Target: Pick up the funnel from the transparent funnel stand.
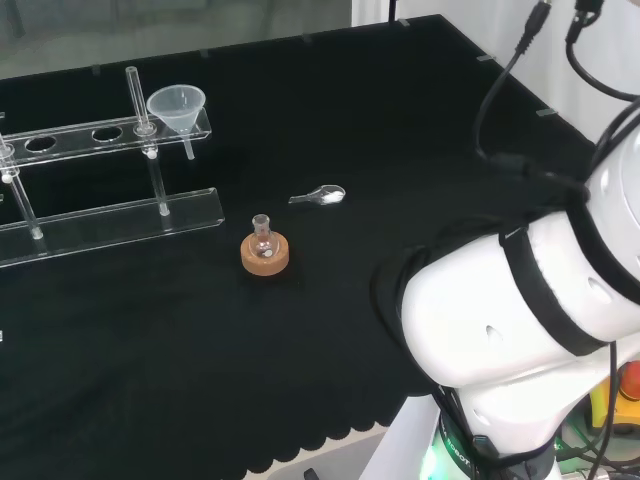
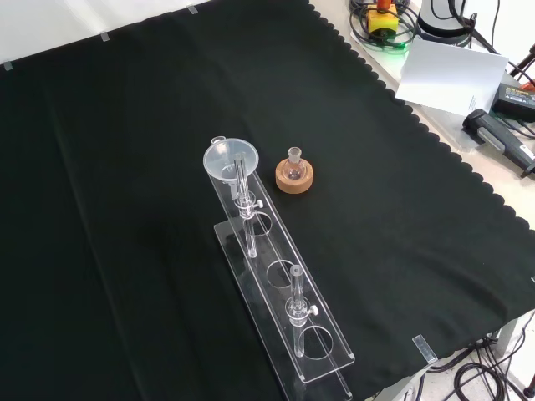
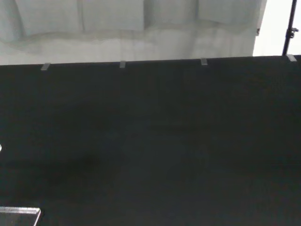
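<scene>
A clear plastic funnel [image 1: 177, 103] sits in the end hole of the transparent funnel stand [image 1: 110, 218], its stem hanging down through the top rail. The front view has the funnel [image 2: 231, 159] at the far end of the stand [image 2: 322, 351], upright, with nothing touching it. A corner of the stand [image 3: 19, 214] shows in the wrist view. The arm's white links [image 1: 520, 320] fill the right of the head view, well away from the funnel.
A small glass flask on a cork ring [image 1: 265, 252] stands right of the stand's base in the head view, and close beside the funnel in the front view [image 2: 294, 174]. A small shiny fingertip of the gripper shows beyond it, held above the cloth. Cables and gear [image 2: 493, 117] lie past the cloth's scalloped edge.
</scene>
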You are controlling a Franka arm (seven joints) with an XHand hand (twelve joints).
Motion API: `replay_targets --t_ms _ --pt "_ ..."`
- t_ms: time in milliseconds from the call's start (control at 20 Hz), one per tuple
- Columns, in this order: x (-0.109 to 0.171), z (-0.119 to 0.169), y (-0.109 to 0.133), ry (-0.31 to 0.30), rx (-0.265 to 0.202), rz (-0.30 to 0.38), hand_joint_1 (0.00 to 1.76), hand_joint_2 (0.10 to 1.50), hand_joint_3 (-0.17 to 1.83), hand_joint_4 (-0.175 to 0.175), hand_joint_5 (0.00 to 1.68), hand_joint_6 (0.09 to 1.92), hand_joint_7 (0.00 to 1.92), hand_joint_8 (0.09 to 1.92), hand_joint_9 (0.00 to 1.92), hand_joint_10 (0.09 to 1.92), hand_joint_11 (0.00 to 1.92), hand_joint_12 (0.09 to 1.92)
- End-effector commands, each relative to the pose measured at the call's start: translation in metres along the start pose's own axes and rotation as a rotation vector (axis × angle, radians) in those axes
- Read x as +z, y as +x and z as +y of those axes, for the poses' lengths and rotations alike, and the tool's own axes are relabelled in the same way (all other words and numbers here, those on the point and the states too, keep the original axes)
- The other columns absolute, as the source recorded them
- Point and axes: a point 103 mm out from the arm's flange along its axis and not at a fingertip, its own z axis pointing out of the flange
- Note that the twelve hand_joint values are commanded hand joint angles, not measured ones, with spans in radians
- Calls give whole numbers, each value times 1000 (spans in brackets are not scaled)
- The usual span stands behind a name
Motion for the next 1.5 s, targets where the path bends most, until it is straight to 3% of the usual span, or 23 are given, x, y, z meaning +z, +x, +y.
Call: replay_targets --t_ms 50,400,850,1500 --pt "16 30 15 -25 -48 29 220 594 85 84 0 87 0 87 0 87 0 356" --pt "37 42 60 -32 -76 36 226 599 82 81 0 87 0 87 0 87 0 353" --pt "74 41 121 13 -72 23 235 603 77 79 0 87 0 87 0 87 0 356" --pt "113 58 180 71 -63 15 272 617 74 71 0 87 0 87 0 87 0 362"
